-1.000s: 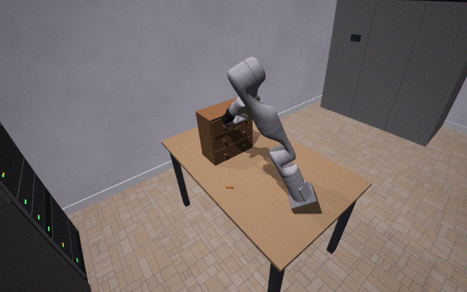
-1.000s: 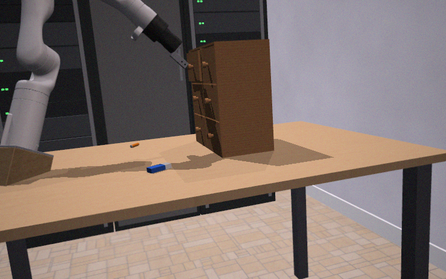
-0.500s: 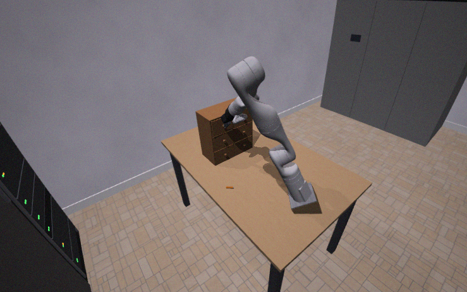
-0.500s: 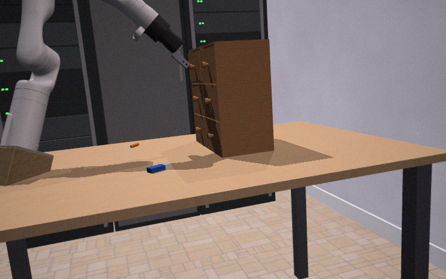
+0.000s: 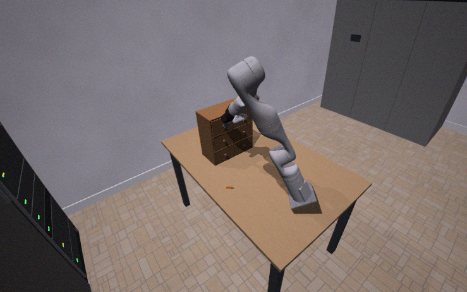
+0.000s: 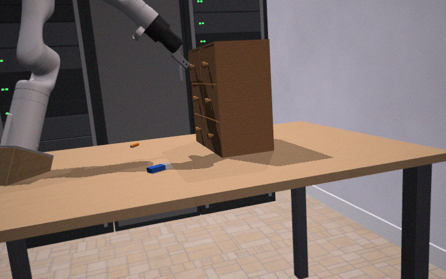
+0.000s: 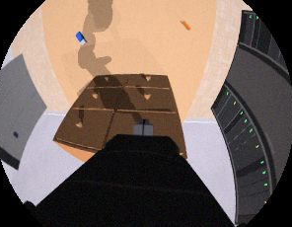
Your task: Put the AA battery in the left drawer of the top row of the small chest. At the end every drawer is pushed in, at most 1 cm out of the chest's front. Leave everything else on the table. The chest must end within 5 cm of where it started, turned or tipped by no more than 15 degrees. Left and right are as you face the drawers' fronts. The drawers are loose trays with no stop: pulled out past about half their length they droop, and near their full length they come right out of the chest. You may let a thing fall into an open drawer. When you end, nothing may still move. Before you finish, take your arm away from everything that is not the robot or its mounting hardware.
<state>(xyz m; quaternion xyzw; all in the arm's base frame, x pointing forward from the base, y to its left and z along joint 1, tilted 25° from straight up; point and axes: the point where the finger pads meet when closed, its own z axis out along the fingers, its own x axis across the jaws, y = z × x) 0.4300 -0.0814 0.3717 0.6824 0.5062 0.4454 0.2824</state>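
Observation:
The small brown chest stands at the far end of the table, with three rows of two drawers, all of which look pushed in. My gripper is shut and empty, its fingertips at the knob of the top row's left drawer. The AA battery, small and orange, lies on the table well away from the chest and from my gripper.
A small blue block with a grey end lies on the table in front of the chest. The arm's base stands at the table's other end. Server racks and a cabinet stand around the table.

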